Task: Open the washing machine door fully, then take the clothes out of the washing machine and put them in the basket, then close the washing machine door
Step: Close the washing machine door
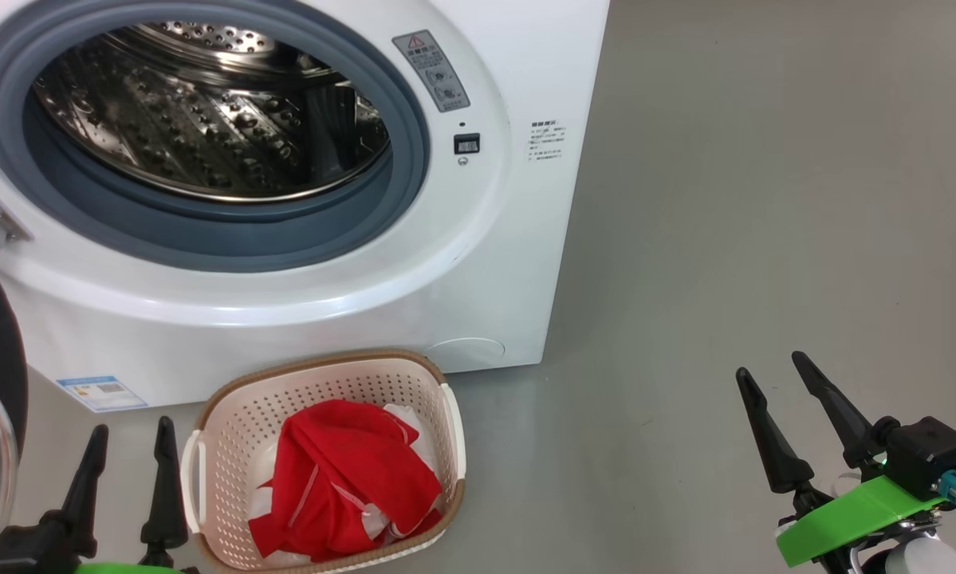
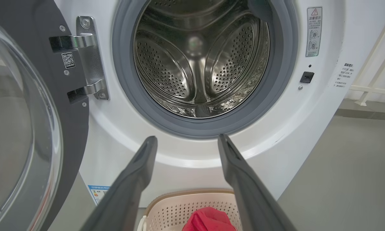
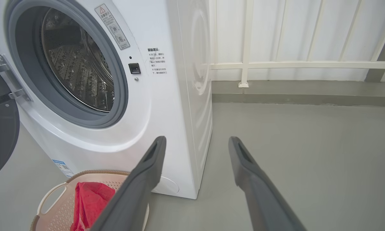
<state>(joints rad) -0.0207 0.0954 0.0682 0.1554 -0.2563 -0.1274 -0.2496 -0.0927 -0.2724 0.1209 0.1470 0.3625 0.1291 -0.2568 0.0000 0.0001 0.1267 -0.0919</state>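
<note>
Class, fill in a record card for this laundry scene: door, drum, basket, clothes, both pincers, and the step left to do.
washing machine door: swung open, left of the washing machine
drum: no clothes seen inside
basket: on the floor before the machine
clothes: red and white, lying in the basket
left pincer: open, empty, beside the basket
right pincer: open, empty, over bare floor
step left: close the door

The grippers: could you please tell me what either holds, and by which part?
Nothing; the left gripper and right gripper are open and empty.
</note>
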